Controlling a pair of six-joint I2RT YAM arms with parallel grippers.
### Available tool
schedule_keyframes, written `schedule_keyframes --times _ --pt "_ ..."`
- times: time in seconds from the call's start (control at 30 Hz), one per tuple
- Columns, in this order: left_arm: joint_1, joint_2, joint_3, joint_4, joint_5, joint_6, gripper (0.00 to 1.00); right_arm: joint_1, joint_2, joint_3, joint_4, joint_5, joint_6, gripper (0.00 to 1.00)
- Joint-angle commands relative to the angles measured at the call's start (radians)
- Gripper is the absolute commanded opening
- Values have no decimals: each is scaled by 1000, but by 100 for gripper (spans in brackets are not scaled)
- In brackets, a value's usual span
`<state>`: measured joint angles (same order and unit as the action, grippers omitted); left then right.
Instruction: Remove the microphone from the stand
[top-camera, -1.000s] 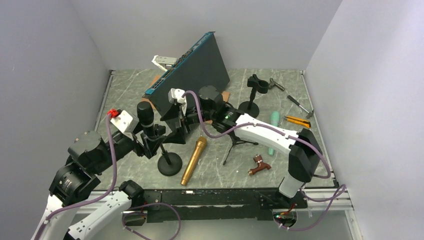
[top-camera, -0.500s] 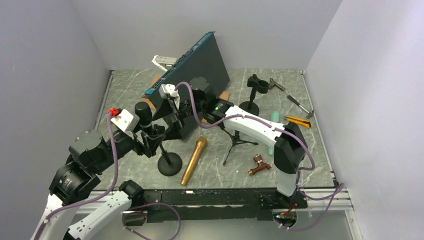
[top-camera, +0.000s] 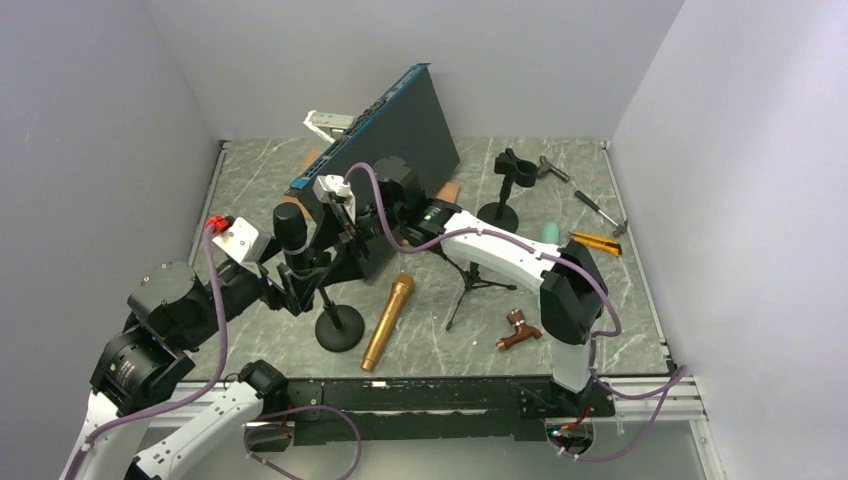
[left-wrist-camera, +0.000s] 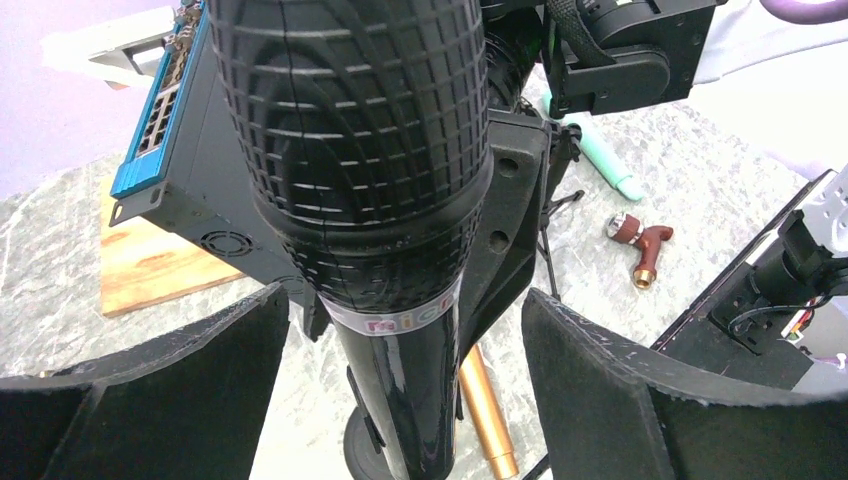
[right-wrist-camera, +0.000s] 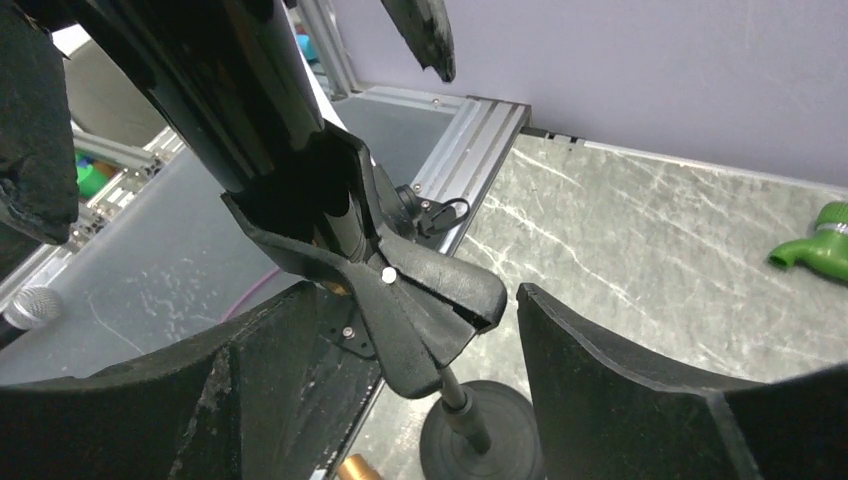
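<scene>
Both gape empty: left gripper (left-wrist-camera: 400, 305) should close squarely on the ribbed black microphone (left-wrist-camera: 365, 180) (right gripper (right-wrist-camera: 410, 300) steadying its black round-based stand (top-camera: 339, 328)).

Three plain walls close in the work area: a back wall (top-camera: 420, 50), a left wall (top-camera: 90, 150) and a right wall (top-camera: 740, 180), all a matt, pale lavender-grey with no windows or markings. They meet in straight vertical corners at the rear. The surface (top-camera: 600, 300) is a grey-green, stone-look slab streaked with pale veins, slightly glossy. A thin metal trim (top-camera: 652, 290) runs along its right side, and a silver aluminium rail (top-camera: 650, 385) borders the near edge. In front of the rail lies a smooth grey panel (top-camera: 450, 455). The light is even and diffuse, casting only soft shadows.
</scene>
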<state>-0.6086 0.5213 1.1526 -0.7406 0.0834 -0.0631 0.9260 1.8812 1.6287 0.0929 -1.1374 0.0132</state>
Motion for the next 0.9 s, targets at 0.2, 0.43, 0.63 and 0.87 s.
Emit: schedule_keyframes --times 0.2,0.43,0.63,0.87 --pt "-2 6 39 -3 -18 -18 91 14 -179 -176 236 125 165 78" --pt "-3 -2 41 -1 -22 -27 91 107 -235 -245 242 346 209 76" --pt "-3 6 26 8 -5 -33 89 153 -248 -289 231 580 232 74" --pt "-2 -4 -6 29 -29 -18 84 158 -292 -336 217 742 246 66"
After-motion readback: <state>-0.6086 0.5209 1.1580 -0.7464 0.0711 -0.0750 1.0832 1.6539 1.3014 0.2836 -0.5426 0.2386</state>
